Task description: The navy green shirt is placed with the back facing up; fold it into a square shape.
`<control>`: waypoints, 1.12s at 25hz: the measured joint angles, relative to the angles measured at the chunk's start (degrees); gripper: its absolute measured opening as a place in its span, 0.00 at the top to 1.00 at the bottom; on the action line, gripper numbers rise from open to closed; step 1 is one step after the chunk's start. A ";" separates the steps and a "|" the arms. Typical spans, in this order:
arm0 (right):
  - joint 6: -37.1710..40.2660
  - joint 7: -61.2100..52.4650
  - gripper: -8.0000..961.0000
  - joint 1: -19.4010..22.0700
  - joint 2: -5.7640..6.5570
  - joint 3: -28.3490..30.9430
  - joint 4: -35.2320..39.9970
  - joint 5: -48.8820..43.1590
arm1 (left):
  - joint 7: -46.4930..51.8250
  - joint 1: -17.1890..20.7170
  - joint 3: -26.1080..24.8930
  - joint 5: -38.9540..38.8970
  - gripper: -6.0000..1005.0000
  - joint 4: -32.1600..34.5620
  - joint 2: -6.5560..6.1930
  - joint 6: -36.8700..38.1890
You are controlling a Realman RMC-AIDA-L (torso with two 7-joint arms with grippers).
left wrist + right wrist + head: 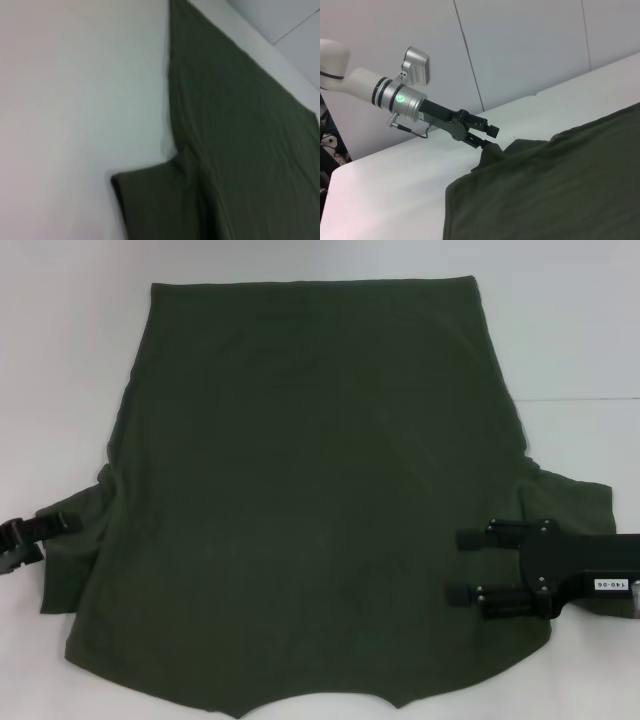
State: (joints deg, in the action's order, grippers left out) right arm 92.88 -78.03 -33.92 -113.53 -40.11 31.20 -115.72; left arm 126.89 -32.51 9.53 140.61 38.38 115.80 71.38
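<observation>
The dark green shirt lies flat on the white table, plain side up, its hem far from me and its collar notch at the near edge. My left gripper is at the outer edge of the left sleeve. In the right wrist view the left gripper has its jaws apart, and the lower finger touches the slightly raised sleeve edge. My right gripper is open above the shirt's right side, next to the right sleeve, with nothing between its fingers.
White tabletop surrounds the shirt on the left, right and far sides. A seam in the table runs on the right. A pale wall stands behind the table. The left wrist view shows the sleeve and the shirt's side edge.
</observation>
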 joint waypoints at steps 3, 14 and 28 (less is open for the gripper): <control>0.00 -0.01 0.08 -0.03 0.00 -0.20 0.00 -0.06 | 0.27 0.10 -0.07 0.55 0.15 0.02 -0.02 0.45; 0.02 -0.01 0.08 -0.09 0.00 -0.26 0.00 -0.13 | 0.91 -1.35 1.10 2.10 0.17 -2.20 -0.50 0.26; 0.00 -0.01 0.08 -0.10 -0.27 -0.16 0.00 -0.12 | 0.84 -1.88 1.11 3.44 0.20 -2.90 -0.76 -0.50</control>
State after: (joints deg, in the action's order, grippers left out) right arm 92.88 -78.05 -34.03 -113.81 -40.27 31.20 -115.83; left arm 127.73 -34.39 10.63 144.05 35.48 115.04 70.88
